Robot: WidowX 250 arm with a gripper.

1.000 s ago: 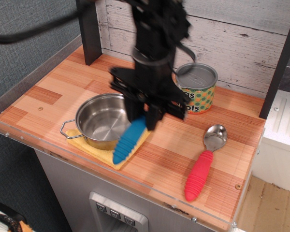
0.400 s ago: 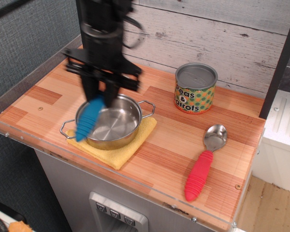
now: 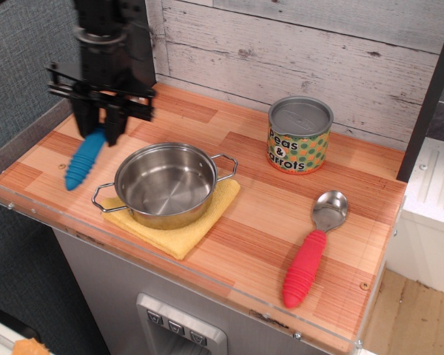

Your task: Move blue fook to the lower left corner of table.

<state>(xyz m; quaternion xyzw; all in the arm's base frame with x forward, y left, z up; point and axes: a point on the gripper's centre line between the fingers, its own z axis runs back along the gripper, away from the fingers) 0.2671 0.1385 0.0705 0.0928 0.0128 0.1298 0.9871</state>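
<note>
The blue fork (image 3: 85, 159) has a thick ribbed blue handle; its silver head is hidden between the fingers. My gripper (image 3: 98, 127) is shut on the fork's upper end and holds it tilted, handle pointing down-left, over the left part of the wood-plank table (image 3: 266, 222). The handle's lower end is close to or touching the tabletop near the front-left corner; I cannot tell which.
A steel pot (image 3: 166, 183) sits on a yellow cloth (image 3: 189, 229) just right of the fork. A peas-and-carrots can (image 3: 300, 135) stands at the back. A red-handled spoon (image 3: 311, 251) lies at the right. A clear acrylic rim (image 3: 29, 211) edges the table.
My gripper carried the blue fork leftward, from the yellow cloth in front of the pot, over the pot's left side, to the table's left part.
</note>
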